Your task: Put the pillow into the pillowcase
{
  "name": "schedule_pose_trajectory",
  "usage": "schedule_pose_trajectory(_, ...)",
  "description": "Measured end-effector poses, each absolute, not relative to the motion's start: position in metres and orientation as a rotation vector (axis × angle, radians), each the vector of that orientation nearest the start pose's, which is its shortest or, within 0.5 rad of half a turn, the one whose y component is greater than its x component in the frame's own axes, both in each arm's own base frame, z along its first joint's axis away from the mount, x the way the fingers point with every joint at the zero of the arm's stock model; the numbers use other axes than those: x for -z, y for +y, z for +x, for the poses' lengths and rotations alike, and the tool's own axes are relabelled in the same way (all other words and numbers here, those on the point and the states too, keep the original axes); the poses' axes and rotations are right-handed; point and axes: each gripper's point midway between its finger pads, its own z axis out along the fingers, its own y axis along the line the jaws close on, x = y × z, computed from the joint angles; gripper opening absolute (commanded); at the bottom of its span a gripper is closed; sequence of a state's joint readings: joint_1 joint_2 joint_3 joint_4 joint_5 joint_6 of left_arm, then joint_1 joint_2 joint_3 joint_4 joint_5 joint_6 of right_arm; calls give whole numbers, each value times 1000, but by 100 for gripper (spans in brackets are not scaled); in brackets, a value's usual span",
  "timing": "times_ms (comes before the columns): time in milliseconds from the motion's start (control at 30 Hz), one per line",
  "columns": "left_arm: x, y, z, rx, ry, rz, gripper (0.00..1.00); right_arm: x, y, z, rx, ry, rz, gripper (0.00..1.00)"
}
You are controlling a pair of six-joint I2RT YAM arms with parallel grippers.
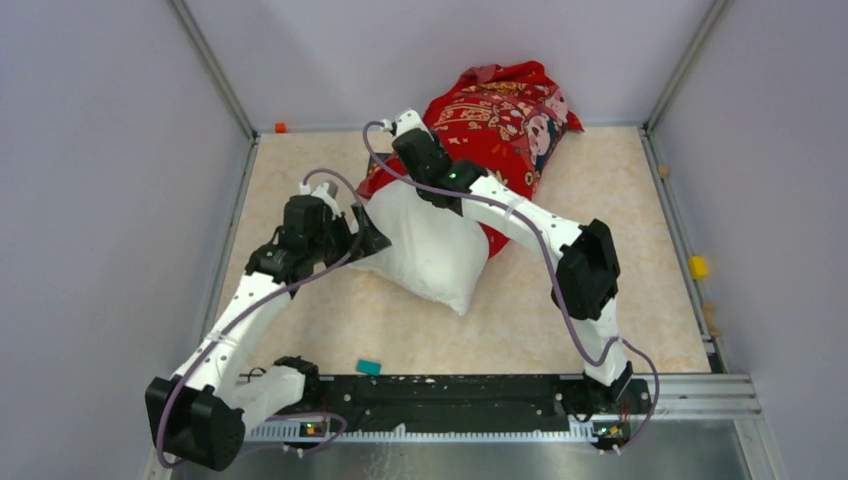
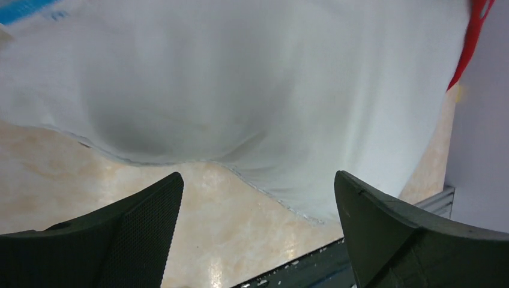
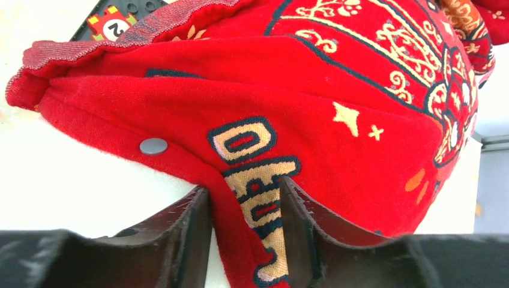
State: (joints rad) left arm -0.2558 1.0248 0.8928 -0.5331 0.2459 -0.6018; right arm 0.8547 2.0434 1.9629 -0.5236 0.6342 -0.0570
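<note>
The white pillow (image 1: 430, 245) lies mid-table, its far end inside the mouth of the red pillowcase (image 1: 505, 120), which bunches toward the back wall. My right gripper (image 1: 395, 140) is at the case's left edge, partly open and closing on a fold of the red pillowcase (image 3: 336, 120) at its open edge, next to a snap button. My left gripper (image 1: 365, 235) is open and empty at the pillow's left side. In the left wrist view the pillow (image 2: 252, 84) hangs just beyond my spread fingers (image 2: 150, 222), and a strip of red case (image 2: 471, 42) shows at the right.
A small teal block (image 1: 369, 367) lies by the black rail (image 1: 450, 390) at the front. A yellow block (image 1: 697, 267) and an orange piece (image 1: 281, 127) sit at the table's edges. Grey walls enclose the table on three sides.
</note>
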Motion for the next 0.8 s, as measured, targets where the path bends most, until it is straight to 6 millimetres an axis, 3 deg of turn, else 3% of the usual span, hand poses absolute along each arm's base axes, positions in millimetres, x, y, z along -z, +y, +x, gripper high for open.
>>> schedule_pose_trajectory(67,-175,-153,263,769,2347,-252,99,-234,340,436,198,1965,-573,24)
schedule_pose_trajectory(133,-162,-166,257,813,2376,-248,92,-234,340,436,195,1965,-572,2)
schedule_pose_trajectory(233,-146,-179,260,864,2379,-281,74,-234,341,433,191,1974,-569,0)
schedule_pose_trajectory(300,-135,-184,272,878,2370,-327,56,-237,344,430,186,1982,-573,0)
schedule_pose_trajectory(333,-131,-186,277,881,2367,-348,39,-240,347,425,172,1990,-572,0)
schedule_pose_trajectory(400,-126,-190,291,889,2348,-380,17,-250,358,410,122,2004,-572,0)
schedule_pose_trajectory(467,-125,-194,306,893,2334,-403,3,-263,380,386,44,2003,-579,0)
schedule_pose_trajectory(600,-136,-198,331,899,2305,-442,0,-278,429,310,-97,1987,-672,0)
schedule_pose_trajectory(667,-144,-195,338,890,2274,-456,0,-274,437,289,-121,2001,-711,0)
schedule_pose_trajectory(733,-147,-191,340,875,2260,-471,0,-265,433,287,-140,2030,-714,0)
schedule_pose_trajectory(800,-148,-189,341,864,2249,-481,0,-254,417,298,-142,2081,-687,23)
